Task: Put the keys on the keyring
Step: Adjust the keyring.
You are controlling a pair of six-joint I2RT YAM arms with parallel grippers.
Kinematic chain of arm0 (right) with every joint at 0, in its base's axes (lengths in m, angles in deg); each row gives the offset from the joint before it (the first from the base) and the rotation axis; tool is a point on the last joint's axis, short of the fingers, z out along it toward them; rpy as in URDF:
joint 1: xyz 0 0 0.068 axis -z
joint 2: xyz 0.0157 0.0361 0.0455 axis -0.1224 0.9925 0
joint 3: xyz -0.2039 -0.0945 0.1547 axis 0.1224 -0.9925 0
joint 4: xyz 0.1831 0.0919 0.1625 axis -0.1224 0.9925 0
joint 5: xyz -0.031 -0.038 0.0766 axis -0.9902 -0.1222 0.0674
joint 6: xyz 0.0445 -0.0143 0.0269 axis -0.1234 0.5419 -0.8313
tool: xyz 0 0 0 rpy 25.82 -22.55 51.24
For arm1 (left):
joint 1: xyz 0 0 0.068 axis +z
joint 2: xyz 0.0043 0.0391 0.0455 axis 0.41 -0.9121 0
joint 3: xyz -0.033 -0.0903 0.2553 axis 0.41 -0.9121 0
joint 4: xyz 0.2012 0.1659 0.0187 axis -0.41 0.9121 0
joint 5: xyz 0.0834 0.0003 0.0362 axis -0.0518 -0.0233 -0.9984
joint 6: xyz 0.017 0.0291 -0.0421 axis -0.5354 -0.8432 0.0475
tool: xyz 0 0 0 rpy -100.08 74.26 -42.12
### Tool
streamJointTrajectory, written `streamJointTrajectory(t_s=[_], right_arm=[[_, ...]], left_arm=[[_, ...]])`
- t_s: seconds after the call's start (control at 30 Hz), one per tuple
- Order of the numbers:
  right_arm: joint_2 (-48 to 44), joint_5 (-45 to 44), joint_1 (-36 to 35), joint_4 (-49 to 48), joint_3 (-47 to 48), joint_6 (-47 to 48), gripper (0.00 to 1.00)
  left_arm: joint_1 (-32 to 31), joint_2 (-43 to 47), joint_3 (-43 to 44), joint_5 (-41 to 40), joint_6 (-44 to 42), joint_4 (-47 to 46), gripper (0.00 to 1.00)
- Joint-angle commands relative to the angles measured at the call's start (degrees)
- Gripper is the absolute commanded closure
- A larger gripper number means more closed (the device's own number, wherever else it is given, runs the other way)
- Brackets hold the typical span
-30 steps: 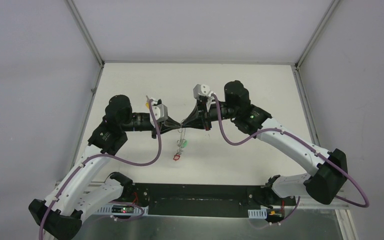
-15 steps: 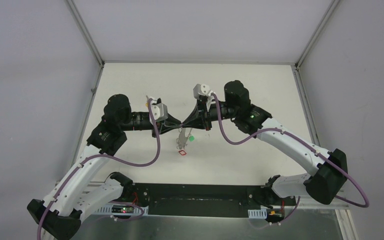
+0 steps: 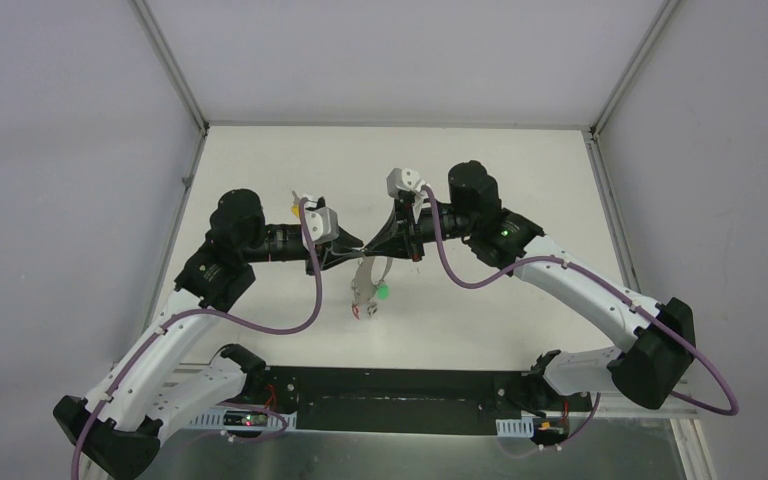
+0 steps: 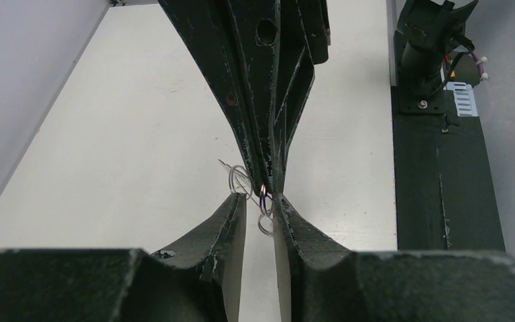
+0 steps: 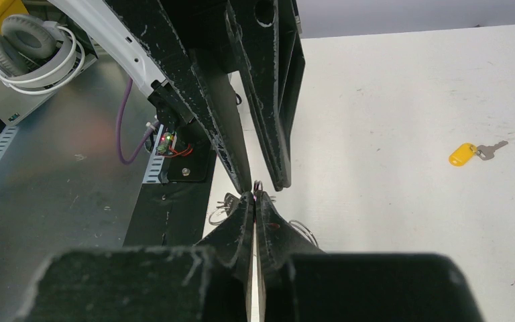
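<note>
Right gripper [image 5: 255,196], its fingers pressed together on the thin wire of the keyring [image 3: 360,283], meets the left gripper [image 4: 260,201] tip to tip above the middle of the white table [image 3: 500,170], where the left one's fingers stand slightly parted. Below the two tips the silvery loop hangs clear of the tabletop with a green-tagged key [image 3: 383,292] dangling beside it, while a yellow-tagged key [image 5: 473,153] lies flat on the surface well apart, near the left arm. Pale grey walls [image 3: 380,60] enclose the table on three sides, and a black base plate [image 3: 400,400] runs along its near edge.
</note>
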Motion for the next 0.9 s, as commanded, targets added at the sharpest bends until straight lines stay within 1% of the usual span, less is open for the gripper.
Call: streamJointTrajectory(t_s=[0.0, 0.2, 0.33, 0.47, 0.57, 0.87], right_arm=[[-2.42, 0.24, -0.25, -2.58, 2.8, -0.29, 1.0], [-2.47, 0.24, -0.25, -2.52, 2.84, -0.29, 1.0], [-2.47, 0.32, -0.25, -2.49, 2.84, -0.34, 1.0], [-2.47, 0.41, -0.27, -2.27, 2.77, -0.37, 1.0], [-2.47, 0.41, -0.25, -2.23, 2.72, -0.49, 1.0], [-2.47, 0.58, -0.25, -2.23, 2.67, -0.63, 1.0]], left_arm=[[-0.91, 0.38, 0.47, -1.96, -2.48, 0.68, 0.76], [-0.89, 1.68, 1.11, -5.38, -5.17, 3.94, 0.71], [-0.87, 2.21, 1.27, -5.6, -5.77, 4.75, 0.68], [-0.85, 1.27, 1.94, -3.07, -5.45, 4.7, 0.75], [-0.91, -0.21, 2.67, -0.66, -4.93, 4.6, 0.77], [-1.83, -1.65, 3.08, 0.2, -3.43, 1.89, 0.77]])
